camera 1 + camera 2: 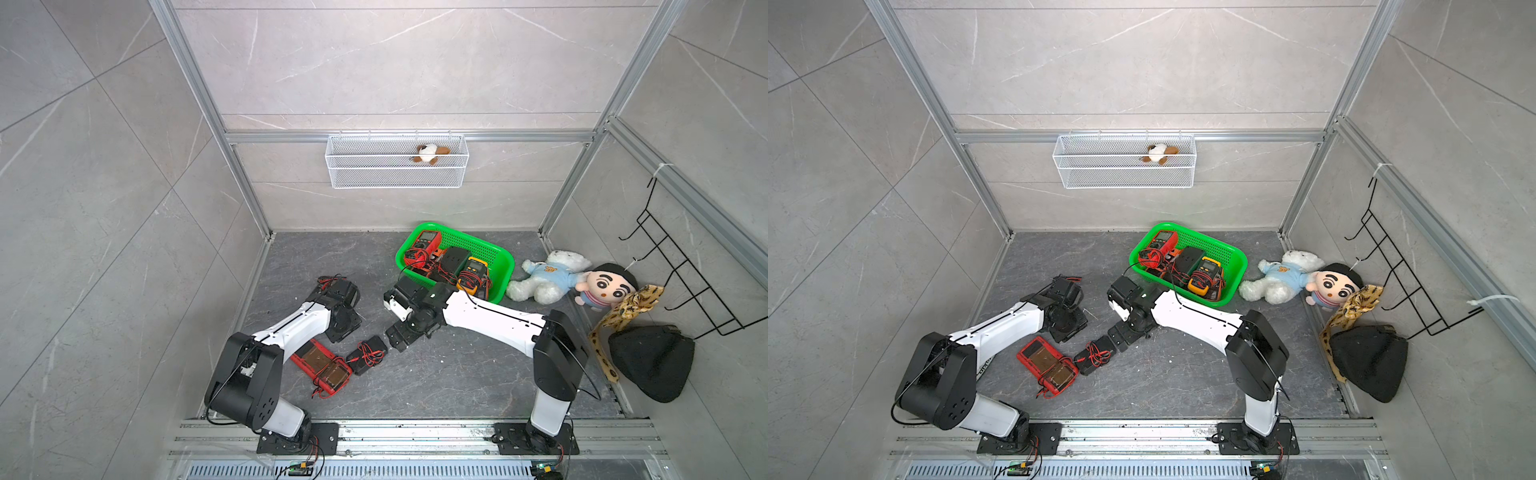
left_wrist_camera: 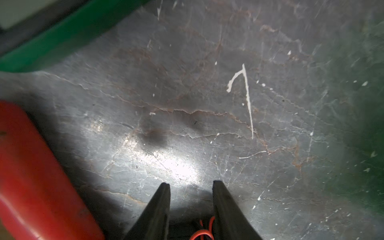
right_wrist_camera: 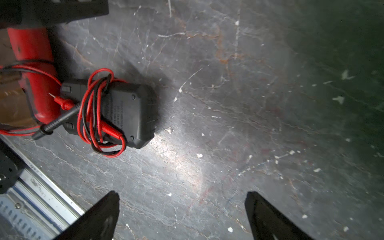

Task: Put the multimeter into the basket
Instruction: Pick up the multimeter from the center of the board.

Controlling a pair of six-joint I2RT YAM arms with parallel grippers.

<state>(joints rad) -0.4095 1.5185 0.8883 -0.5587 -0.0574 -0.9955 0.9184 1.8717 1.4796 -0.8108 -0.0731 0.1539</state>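
Black multimeter [image 3: 124, 112] is noted on the floor [image 3: 228, 104] beside the red multimeter [image 1: 320, 365], outside the green basket [image 1: 478, 249], just ahead of the right gripper [image 3: 182, 194], whose jaws are spread wide. Left gripper [image 2: 191, 184] is partly open; a red lead [image 2: 204, 232] is seen between its jaws.

Bare room is found at the dark surface's [image 1: 457, 374] front right and back left corner. Left of its front middle lie a red multimeter [image 1: 320, 365] and a black multimeter [image 1: 368, 355]. The back edge is blocked by the filled basket [image 1: 478, 249], the right edge by plush toys [image 1: 540, 278].
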